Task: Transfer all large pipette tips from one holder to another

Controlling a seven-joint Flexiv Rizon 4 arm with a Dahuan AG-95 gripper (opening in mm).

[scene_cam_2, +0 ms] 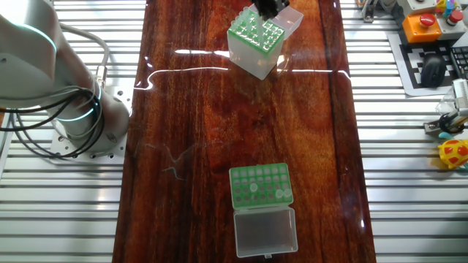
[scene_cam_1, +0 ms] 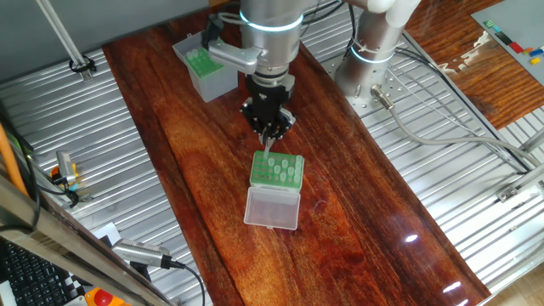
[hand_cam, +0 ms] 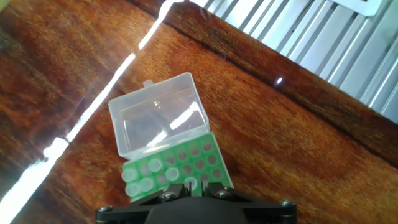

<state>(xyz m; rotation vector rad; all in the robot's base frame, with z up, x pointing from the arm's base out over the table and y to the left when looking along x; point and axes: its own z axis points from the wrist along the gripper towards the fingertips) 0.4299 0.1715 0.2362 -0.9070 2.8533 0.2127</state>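
The tall green-topped holder (scene_cam_1: pixel 279 170) lies mid-table with its clear lid (scene_cam_1: pixel 272 206) folded open toward the front. A few large pipette tips (hand_cam: pixel 152 165) stand in its holes. My gripper (scene_cam_1: pixel 272 134) hangs straight over the holder's far edge. It is shut on one large pipette tip (scene_cam_1: pixel 271 145), a thin pale tube pointing down at the grid. In the hand view the gripper (hand_cam: pixel 191 185) stands with its fingers narrowly apart over the green grid (hand_cam: pixel 186 158). The other holder, a similar tall whitish box (scene_cam_1: pixel 205 70) with a green top, stands far left behind the arm.
The robot base (scene_cam_1: pixel 372 53) is bolted at the far right beside the wooden tabletop (scene_cam_1: pixel 357 212), with cables trailing off it. Ribbed metal panels flank both sides. In the other fixed view the two tall boxes stand apart along the table.
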